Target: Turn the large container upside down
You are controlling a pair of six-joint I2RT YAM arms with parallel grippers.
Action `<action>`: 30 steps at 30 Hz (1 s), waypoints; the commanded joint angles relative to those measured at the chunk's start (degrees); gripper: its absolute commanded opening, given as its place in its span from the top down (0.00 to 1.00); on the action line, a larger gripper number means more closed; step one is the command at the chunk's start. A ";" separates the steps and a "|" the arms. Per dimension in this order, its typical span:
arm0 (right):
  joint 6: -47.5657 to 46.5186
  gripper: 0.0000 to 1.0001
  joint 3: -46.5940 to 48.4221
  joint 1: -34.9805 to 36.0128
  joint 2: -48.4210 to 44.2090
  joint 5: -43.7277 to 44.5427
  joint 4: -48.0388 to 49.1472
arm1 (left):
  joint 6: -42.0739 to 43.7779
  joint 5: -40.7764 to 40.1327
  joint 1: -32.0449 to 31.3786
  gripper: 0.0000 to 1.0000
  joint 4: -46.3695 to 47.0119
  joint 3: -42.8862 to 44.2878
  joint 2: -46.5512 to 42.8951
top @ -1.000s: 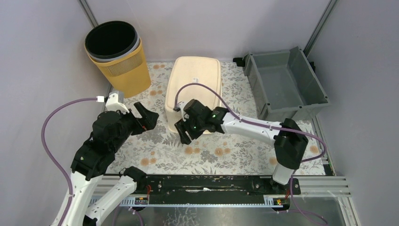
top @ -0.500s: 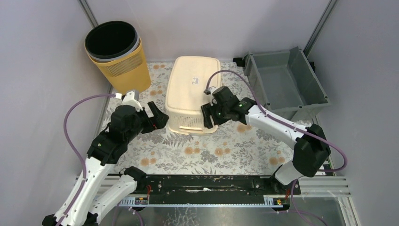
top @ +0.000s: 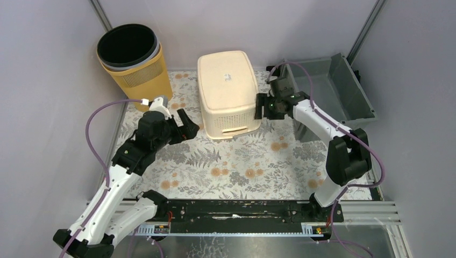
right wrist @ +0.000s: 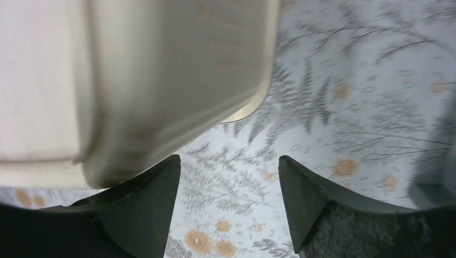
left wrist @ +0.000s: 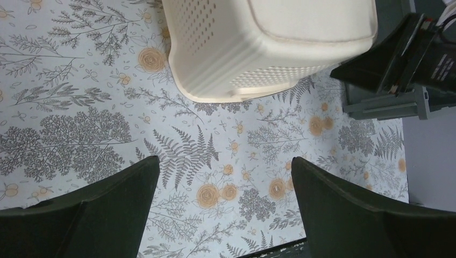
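I'm seeing the large container sitting bottom-up on the floral worktop, between the yellow bin and the grey crate. Left pincer is hanging released, jaws wide, just off its left wall, not touching. Right pincer is standing released at the right wall, nothing between its fingers; contact there I can't tell.
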 commanded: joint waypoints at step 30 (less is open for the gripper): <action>2.81 0.26 13.38 -7.31 2.38 8.67 0.81 | -2.44 -8.30 7.35 0.00 20.48 5.77 28.66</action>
